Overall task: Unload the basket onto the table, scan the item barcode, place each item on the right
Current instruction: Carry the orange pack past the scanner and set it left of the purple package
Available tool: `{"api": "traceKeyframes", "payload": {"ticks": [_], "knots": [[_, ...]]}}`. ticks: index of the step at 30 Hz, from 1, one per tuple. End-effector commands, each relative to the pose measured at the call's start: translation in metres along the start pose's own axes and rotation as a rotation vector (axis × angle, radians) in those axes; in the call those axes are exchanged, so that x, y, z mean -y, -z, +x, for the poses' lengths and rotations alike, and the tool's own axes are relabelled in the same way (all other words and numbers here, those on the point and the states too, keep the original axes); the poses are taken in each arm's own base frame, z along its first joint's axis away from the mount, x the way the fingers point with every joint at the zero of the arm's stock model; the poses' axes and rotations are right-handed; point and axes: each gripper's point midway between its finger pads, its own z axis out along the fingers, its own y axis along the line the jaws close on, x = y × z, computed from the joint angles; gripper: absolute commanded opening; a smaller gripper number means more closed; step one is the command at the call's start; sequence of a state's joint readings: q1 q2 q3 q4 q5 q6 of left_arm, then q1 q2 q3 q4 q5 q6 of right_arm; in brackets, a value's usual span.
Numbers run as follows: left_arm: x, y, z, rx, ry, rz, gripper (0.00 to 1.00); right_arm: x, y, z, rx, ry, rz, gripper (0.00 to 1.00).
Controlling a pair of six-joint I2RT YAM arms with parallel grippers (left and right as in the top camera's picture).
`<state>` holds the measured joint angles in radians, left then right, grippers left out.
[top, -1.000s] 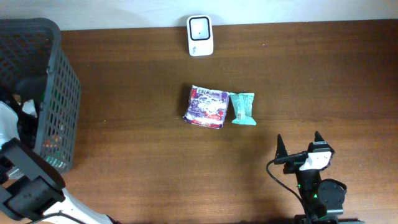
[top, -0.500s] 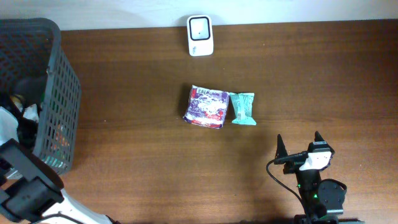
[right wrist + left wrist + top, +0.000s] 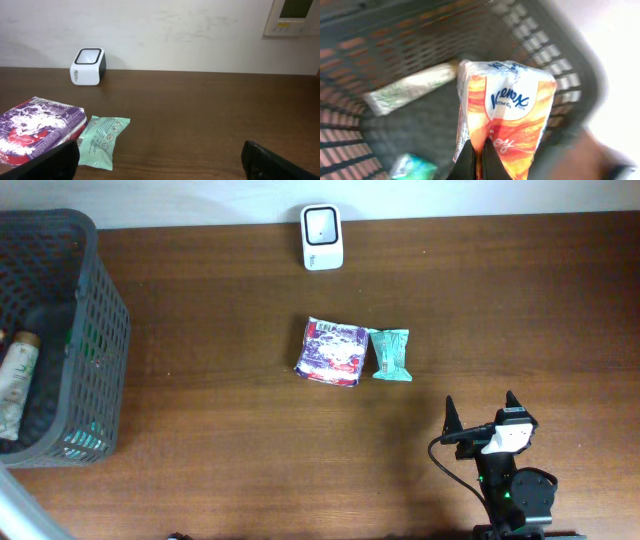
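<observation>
Above basket (image 3: 565, 70), left fingers (image 3: 466, 164) pinching tissue pack (image 3: 507, 110), right fingers (image 3: 45, 165) spread

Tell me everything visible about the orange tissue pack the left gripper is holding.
The tissue pack is a soft, crinkled, plastic-wrapped bundle, orange and white, with a blue brand word on a white oval. It stands upright in the left wrist view, its lower edge pinched by the shut left gripper. Nothing else seems to touch it; the dark mesh basket lies behind it.
</observation>
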<state>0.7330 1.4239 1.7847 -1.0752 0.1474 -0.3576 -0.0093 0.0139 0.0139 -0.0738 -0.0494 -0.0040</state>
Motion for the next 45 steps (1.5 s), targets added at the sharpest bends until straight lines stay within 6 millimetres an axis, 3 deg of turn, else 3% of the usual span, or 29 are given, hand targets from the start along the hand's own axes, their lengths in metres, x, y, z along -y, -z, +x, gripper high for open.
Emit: {"api": "traceKeyframes", "payload": {"ticks": [1,3,8,12,15,18,22,24,27,29,32,35,40,45], "knots": [[0.099,0.063,0.008,-0.002,-0.010,0.476,0.00,-0.003,0.000,0.003,-0.003,0.007,-0.016,0.99],[0.149,0.092,0.028,-0.024,-0.115,0.662,0.00,-0.003,0.000,0.003,-0.003,0.007,-0.016,0.99],[0.237,0.128,0.140,-0.192,-0.558,0.914,0.00,-0.003,0.000,0.003,-0.003,0.007,-0.016,0.99],[0.258,0.097,0.210,-0.289,-0.724,0.734,0.00,-0.003,0.000,0.003,-0.003,0.007,-0.016,0.99],[0.266,0.067,0.242,-0.335,-0.802,0.631,0.00,-0.003,0.000,0.003,-0.003,0.007,-0.016,0.99],[0.264,0.024,0.273,-0.402,-0.865,0.504,0.00,-0.003,0.000,0.003,-0.003,0.007,-0.016,0.99],[0.245,-0.039,0.300,-0.455,-0.987,0.301,0.00,-0.003,0.000,0.003,-0.003,0.007,-0.016,0.99],[0.233,-0.070,0.331,-0.554,-1.053,0.235,0.00,-0.003,0.000,0.003,-0.003,0.007,-0.016,0.99],[0.221,-0.095,0.363,-0.659,-1.076,0.192,0.00,-0.003,0.000,0.003,-0.003,0.007,-0.016,0.98],[0.214,-0.105,0.389,-0.760,-1.073,0.201,0.00,-0.003,0.000,0.003,-0.003,0.007,-0.016,0.99],[0.204,-0.120,0.410,-0.827,-1.081,0.172,0.00,-0.003,0.000,0.003,-0.003,0.007,-0.015,0.99],[0.201,-0.123,0.433,-0.916,-1.058,0.206,0.00,-0.003,0.000,0.003,-0.003,0.007,-0.016,0.99],[0.207,-0.110,0.461,-1.033,-1.014,0.287,0.00,-0.003,0.000,0.003,-0.003,0.007,-0.016,0.99],[0.213,-0.094,0.479,-1.047,-0.984,0.262,0.00,-0.003,0.000,0.003,-0.003,0.007,-0.016,0.99]]}}
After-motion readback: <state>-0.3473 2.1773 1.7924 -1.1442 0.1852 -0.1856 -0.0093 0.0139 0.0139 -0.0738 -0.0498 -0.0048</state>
